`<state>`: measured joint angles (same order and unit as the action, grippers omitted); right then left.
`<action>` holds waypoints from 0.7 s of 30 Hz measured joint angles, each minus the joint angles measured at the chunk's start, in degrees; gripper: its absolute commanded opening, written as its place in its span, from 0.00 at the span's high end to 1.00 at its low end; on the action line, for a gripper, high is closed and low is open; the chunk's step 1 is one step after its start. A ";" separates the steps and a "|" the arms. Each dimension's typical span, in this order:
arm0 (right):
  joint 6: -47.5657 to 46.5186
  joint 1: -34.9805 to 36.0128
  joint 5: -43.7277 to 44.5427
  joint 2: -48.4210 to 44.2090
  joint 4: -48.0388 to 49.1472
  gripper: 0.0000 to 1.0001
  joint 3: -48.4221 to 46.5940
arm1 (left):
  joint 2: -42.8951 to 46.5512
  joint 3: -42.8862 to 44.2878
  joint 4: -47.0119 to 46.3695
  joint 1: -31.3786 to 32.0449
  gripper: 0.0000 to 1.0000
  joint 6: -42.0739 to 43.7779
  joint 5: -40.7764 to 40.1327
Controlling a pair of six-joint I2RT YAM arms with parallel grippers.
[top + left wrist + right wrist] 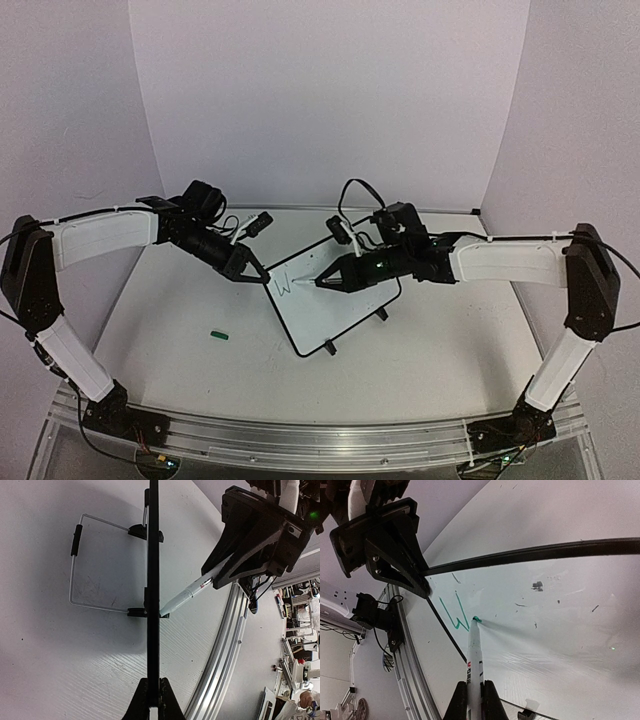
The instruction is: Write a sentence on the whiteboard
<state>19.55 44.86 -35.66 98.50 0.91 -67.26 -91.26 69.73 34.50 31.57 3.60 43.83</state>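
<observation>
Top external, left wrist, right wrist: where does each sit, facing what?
Top external: above and behind, looking down on the table; left arm, right arm show, bases at bottom.
Left wrist: looks along the whiteboard, edge-on; left gripper clamps its frame.
Right wrist: looks down the marker at the board face; right gripper holds it.
Shared: both wrist views show the marker and the opposite gripper.

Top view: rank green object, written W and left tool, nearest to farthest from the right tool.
1. Written W, just left of the right tool, by its marker.
2. Left tool, gripping the whiteboard's left corner.
3. Green object, on the table, far left.
</observation>
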 measured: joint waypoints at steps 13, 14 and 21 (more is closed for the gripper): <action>0.00 0.02 -1.46 0.68 0.13 1.00 1.14 | 0.00 0.00 0.00 0.00 1.00 0.00 -0.07; 0.00 0.02 -1.45 0.63 0.12 1.00 1.31 | 0.00 0.00 0.00 0.00 1.00 0.00 -0.07; -0.02 0.06 -0.79 0.32 -0.07 1.00 1.44 | 0.00 0.00 0.00 0.00 1.00 0.00 -0.07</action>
<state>19.53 44.92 -36.45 98.82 0.84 -65.82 -91.26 69.73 34.50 31.57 3.60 43.77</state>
